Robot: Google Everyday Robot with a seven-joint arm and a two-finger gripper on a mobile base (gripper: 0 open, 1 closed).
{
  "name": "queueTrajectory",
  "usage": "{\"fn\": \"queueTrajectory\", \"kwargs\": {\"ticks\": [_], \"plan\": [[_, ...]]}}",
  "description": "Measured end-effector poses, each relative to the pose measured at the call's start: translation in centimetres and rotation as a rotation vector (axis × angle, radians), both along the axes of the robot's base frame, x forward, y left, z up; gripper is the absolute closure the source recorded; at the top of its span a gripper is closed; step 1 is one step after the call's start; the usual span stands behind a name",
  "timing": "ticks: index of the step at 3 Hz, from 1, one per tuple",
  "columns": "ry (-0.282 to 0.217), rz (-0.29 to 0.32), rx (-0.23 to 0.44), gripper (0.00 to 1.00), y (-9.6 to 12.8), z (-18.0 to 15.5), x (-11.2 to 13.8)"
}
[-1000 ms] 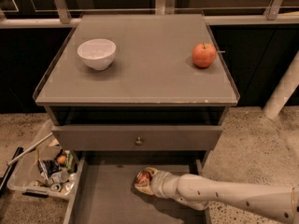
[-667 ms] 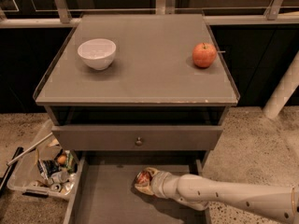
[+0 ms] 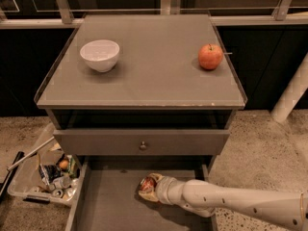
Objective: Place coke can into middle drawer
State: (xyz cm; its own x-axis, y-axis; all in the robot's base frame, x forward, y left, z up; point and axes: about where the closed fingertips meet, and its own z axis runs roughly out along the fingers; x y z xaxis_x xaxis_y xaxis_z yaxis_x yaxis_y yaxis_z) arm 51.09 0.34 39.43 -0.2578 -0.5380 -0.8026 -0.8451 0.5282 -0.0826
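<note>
The coke can (image 3: 146, 183), red with a silver end, sits at my gripper (image 3: 148, 188) inside the open middle drawer (image 3: 106, 207). The drawer is a wide grey tray pulled out at the bottom of the cabinet. My pale arm reaches in from the lower right. The gripper is opening at the can, low over the drawer floor, near the drawer's middle back. I cannot tell whether the can touches the floor.
Above the open drawer is a shut grey drawer front with a round knob (image 3: 142, 145). On the cabinet top stand a white bowl (image 3: 100, 55) and a red-orange apple (image 3: 210, 57). A clear bin of clutter (image 3: 29, 186) lies on the floor at left. A white post (image 3: 291, 93) stands at right.
</note>
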Motion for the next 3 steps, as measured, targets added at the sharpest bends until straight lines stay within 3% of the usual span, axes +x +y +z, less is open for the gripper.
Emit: {"fn": "queueTrajectory", "kwargs": {"ticks": [1, 2, 3], "plan": [[0.0, 0.0, 0.0, 0.11, 0.0, 0.0, 0.0], [0.0, 0.0, 0.0, 0.0, 0.01, 0.0, 0.0], [0.0, 0.0, 0.0, 0.0, 0.01, 0.0, 0.0]]}}
